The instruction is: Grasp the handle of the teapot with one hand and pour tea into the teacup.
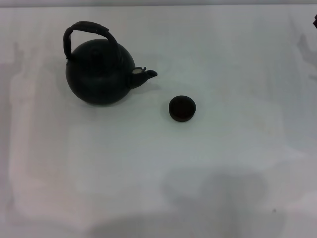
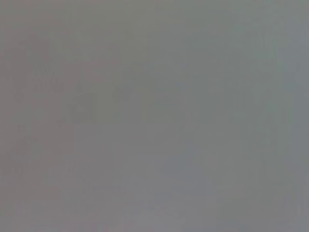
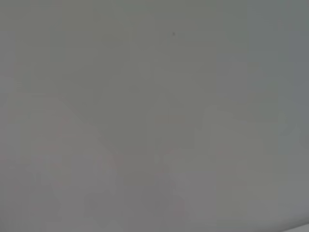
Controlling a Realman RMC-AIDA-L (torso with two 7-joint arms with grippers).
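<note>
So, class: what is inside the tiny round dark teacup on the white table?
The tiny dark handleless teacup shows only a dark interior; whether it holds any liquid cannot be told.

Neither pincer shows in any view; both wrist views give only a blank pale surface (no fingers, no objects). At the head view's right edge a dark sliver (image 1: pixel 315 21) is cut off, too little to identify. The teapot (image 1: pixel 99 72) hides its own far side, and the teacup's (image 1: pixel 182 108) contents cannot be told.
</note>
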